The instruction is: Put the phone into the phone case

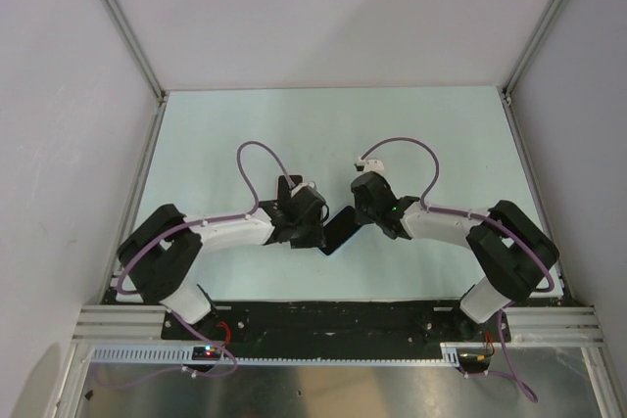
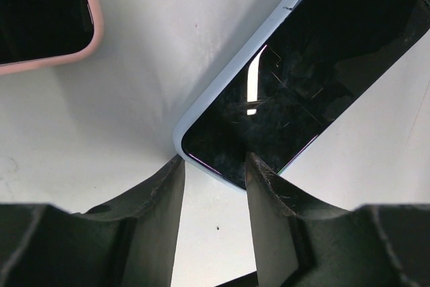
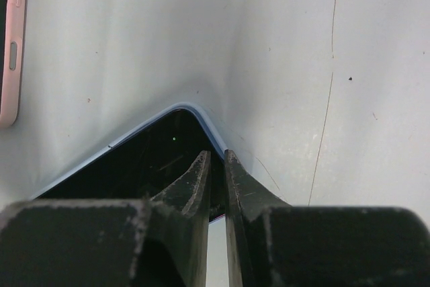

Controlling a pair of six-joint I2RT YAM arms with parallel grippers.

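Observation:
A black-screened phone [image 1: 340, 232] lies on the table between my two grippers. In the left wrist view the phone [image 2: 316, 65] sits in a light blue case; the case's rim [image 2: 228, 72] shows along one long side and round the near corner. My left gripper [image 2: 213, 166] is open, with its fingertips either side of that corner. My right gripper [image 3: 216, 154] is almost closed and pinches the other end of the phone [image 3: 148, 159] just beside the blue rim [image 3: 181, 107]. In the top view the left gripper [image 1: 318, 230] and the right gripper [image 1: 364, 214] flank the phone.
A second dark-screened device in a pink case [image 2: 96, 25] lies close by on the table; it also shows at the left edge of the right wrist view [image 3: 12, 45]. Pale walls and metal rails [image 1: 127, 36] bound the table.

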